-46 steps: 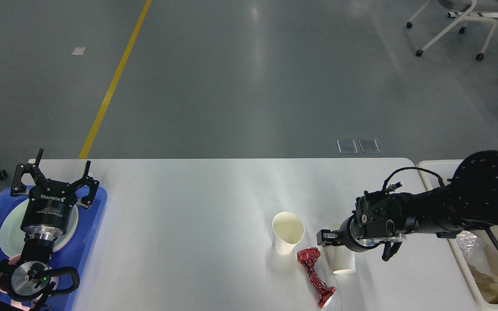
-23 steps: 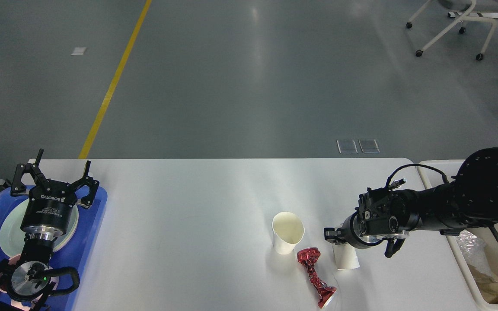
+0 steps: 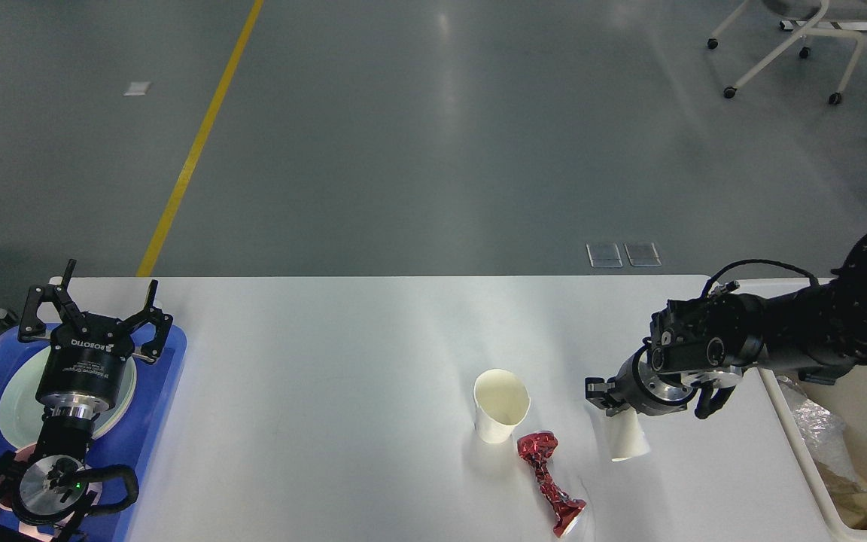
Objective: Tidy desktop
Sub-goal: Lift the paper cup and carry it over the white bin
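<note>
Bench fills the lower half of the head view, white, wide, rounded corners. Blue tray sits on its left end with a plate in it; cream bin stands just beside the right end.

Right tool is closed on a white paper cup, gripping it near its upper end. The cup hangs tilted below the tool; whether its bottom clears the bench I cannot tell. A second paper cup stands upright near centre-right, open mouth up. Crumpled red foil wrapper lies just beside it, toward the near edge.

Left tool is over the tray, fingers spread wide, nothing in them.

Step in hand, as I read it: carry the gripped cup to the bin. To do it well:
- lift first, so the cup clears the bench edge and the bin's rim;
- keep the squeeze light, thin paper likely buckles;
- release only once the cup is well inside the rim.

Standing cup and wrapper remain to clear.
</note>
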Robot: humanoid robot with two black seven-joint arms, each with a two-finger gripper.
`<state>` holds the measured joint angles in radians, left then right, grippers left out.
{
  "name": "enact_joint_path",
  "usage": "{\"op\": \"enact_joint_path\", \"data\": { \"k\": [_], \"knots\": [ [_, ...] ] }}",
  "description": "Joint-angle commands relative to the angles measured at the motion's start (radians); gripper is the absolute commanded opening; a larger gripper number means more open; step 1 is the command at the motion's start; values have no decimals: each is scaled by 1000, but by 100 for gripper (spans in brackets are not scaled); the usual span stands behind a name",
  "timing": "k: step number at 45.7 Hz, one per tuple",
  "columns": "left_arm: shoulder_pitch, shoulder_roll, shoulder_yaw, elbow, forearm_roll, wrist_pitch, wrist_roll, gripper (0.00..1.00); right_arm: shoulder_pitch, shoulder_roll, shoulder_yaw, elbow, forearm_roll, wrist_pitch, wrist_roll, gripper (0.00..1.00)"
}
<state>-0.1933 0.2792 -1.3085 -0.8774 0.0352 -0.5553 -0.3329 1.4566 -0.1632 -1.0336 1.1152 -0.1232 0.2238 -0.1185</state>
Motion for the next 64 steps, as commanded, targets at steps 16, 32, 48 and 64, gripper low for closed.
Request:
{"op": "enact_joint_path", "data": {
  "k": [16,32,48,64],
  "knots": [
    [0,0,0,0,0,0,0,96,570,-165,-160,279,79,324,7,0],
    [0,0,0,0,-1,0,0,96,988,-183,-241,541,82,496,8,0],
    [0,0,0,0,0,0,0,96,975,-220,-321,525,88,416,5,0],
    [0,0,0,0,0,0,-2,96,677,-418,-450,315,174,187,2,0]
  ]
}}
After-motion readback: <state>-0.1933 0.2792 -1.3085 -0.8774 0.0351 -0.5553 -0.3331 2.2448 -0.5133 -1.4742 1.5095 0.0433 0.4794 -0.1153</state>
